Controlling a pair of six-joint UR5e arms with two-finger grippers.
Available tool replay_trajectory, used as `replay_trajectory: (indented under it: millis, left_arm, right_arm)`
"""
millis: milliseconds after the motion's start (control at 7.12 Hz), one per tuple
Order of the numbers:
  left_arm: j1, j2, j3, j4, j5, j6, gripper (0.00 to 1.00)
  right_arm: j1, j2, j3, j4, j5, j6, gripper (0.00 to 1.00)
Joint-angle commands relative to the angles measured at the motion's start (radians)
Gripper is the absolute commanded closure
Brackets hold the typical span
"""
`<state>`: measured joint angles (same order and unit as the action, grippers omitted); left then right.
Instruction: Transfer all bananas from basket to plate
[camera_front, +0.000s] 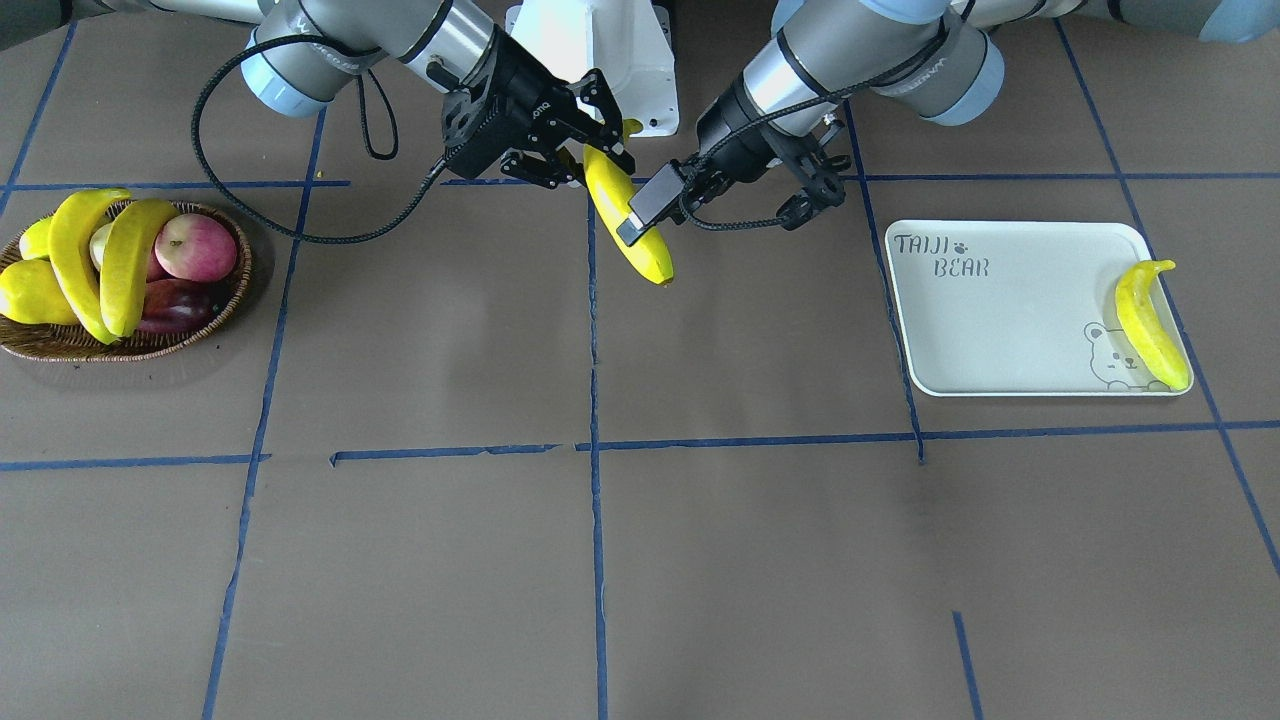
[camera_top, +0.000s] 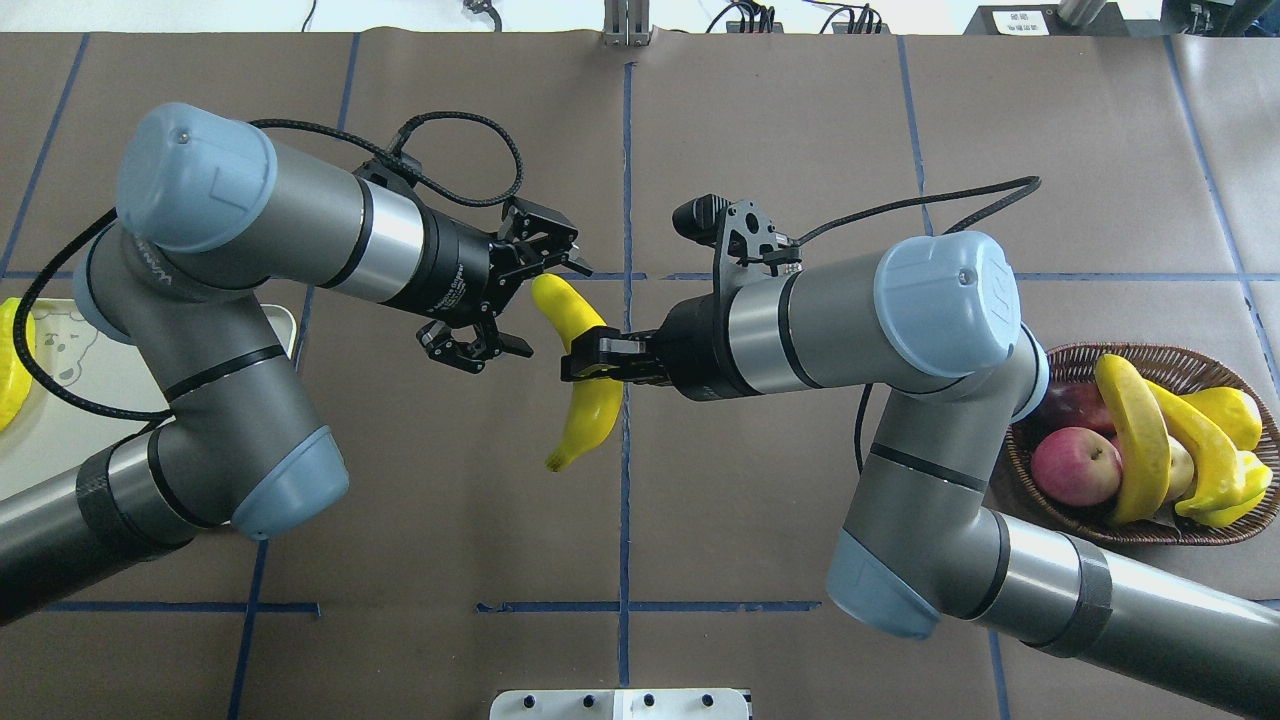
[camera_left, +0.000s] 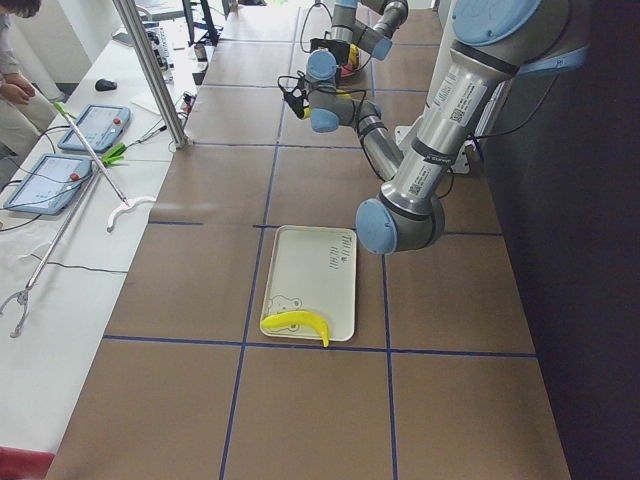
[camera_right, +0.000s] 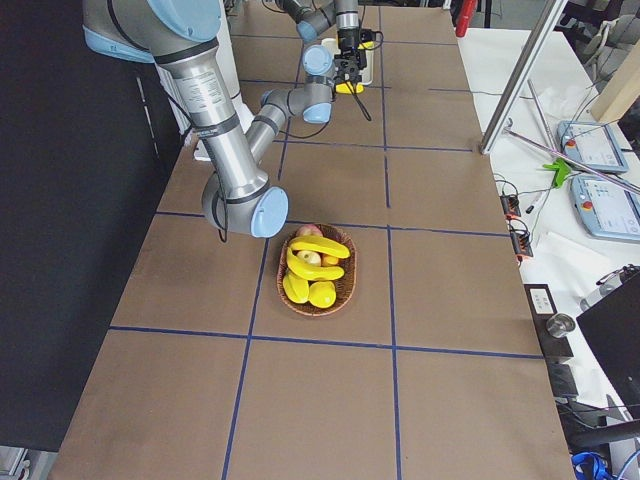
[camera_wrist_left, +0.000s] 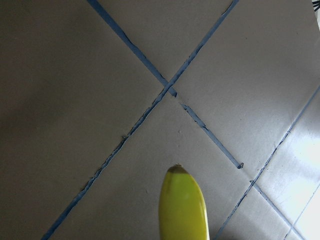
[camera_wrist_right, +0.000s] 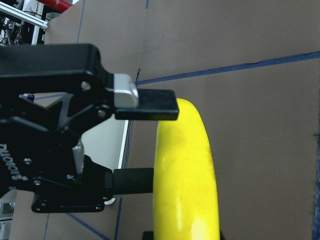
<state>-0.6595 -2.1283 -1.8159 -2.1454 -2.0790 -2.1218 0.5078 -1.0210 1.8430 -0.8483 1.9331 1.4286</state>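
Right gripper (camera_top: 590, 362) is clamped around the middle of a long glossy yellow banana (camera_top: 588, 410), held off the table at the centre of the overhead view. Left gripper (camera_top: 545, 308) is spread wide at that banana's upper end, not squeezing anything. A second yellow banana (camera_front: 1150, 325) lies along the right edge of the off-white rectangular tray (camera_front: 1000, 320). Two more yellow bananas (camera_front: 72, 262) sit in the brown woven wicker basket (camera_front: 240, 290), far left of the front view.

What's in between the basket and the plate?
Front-facing view: a banana up in the air, held by the right gripper, with the open left gripper close by.
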Motion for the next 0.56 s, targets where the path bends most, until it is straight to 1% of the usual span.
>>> replay_trajectory:
  millis: [0,140,281,421]
  left_arm:
    - [0.014,-0.001,0.001,0.006,0.0,0.0,0.0]
    - [0.017,-0.001,0.0,0.006,0.0,0.0,0.01]
    - [0.017,0.001,0.0,0.007,0.002,0.0,0.16]
    - [0.017,0.001,0.0,0.006,0.001,0.0,0.57]
  right_arm:
    - [-0.006,0.005,0.001,0.002,0.001,0.0,0.97]
    - [-0.008,0.007,0.001,0.003,0.001,0.0,0.94]
    - [-0.009,0.007,0.001,0.006,0.001,0.0,0.87]
    - [-0.009,0.007,0.001,0.005,0.001,0.0,0.77]
